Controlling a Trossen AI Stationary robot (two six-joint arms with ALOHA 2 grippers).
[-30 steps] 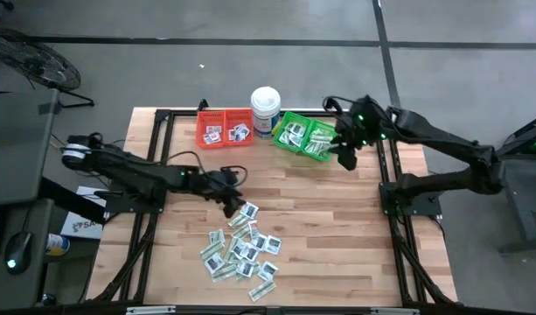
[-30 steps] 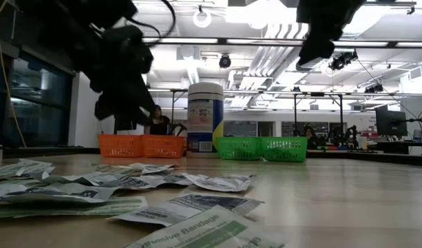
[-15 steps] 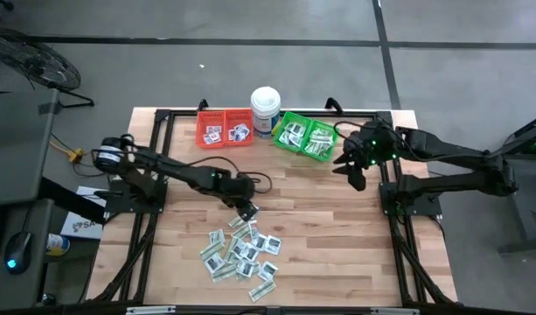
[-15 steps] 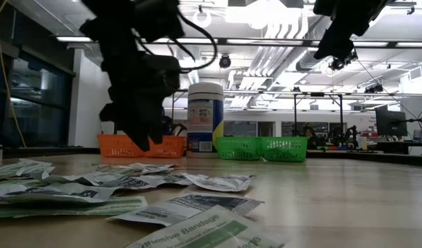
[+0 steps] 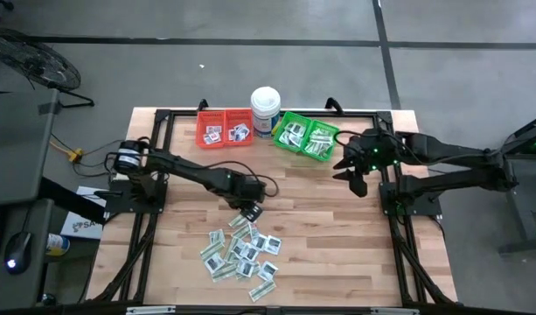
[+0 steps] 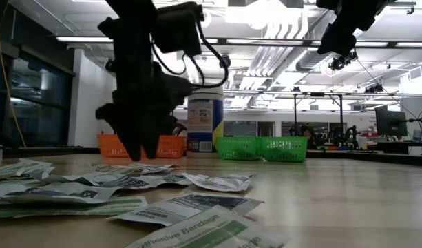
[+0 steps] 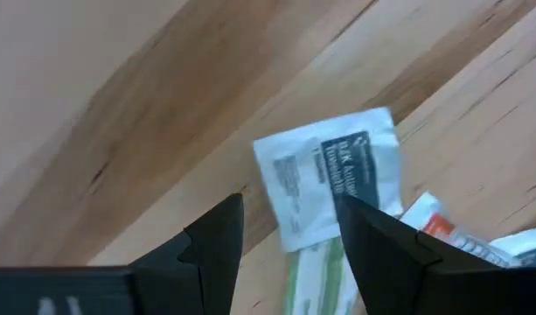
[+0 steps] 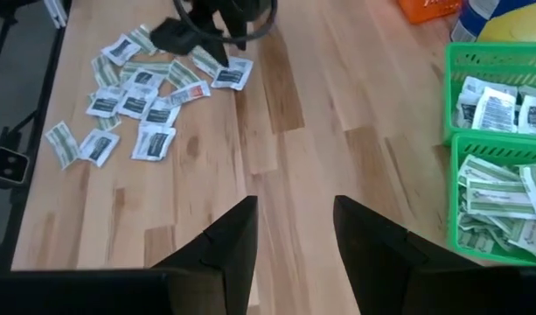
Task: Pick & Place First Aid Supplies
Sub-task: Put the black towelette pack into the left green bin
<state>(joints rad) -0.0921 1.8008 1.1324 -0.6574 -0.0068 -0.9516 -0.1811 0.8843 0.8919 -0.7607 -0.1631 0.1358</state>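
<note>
Pale wood table (image 5: 337,245) under bright ceiling lights; left gripper (image 5: 250,210) spread above packets (image 5: 241,249), right gripper (image 5: 352,175) parted, empty

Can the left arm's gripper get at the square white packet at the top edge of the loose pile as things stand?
Probably yes. The left gripper is open, right above the square white packet with dark print, which lies flat on the wooden table with nothing covering it.

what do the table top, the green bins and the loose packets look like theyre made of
Table top: wood planks, visible grain and seams, lightly sealed.
Green bins: likely moulded plastic, slotted lattice walls.
Packets: probably paper or thin film wrappers, printed, slightly crinkled; one lies ahead of the open left gripper.
</note>
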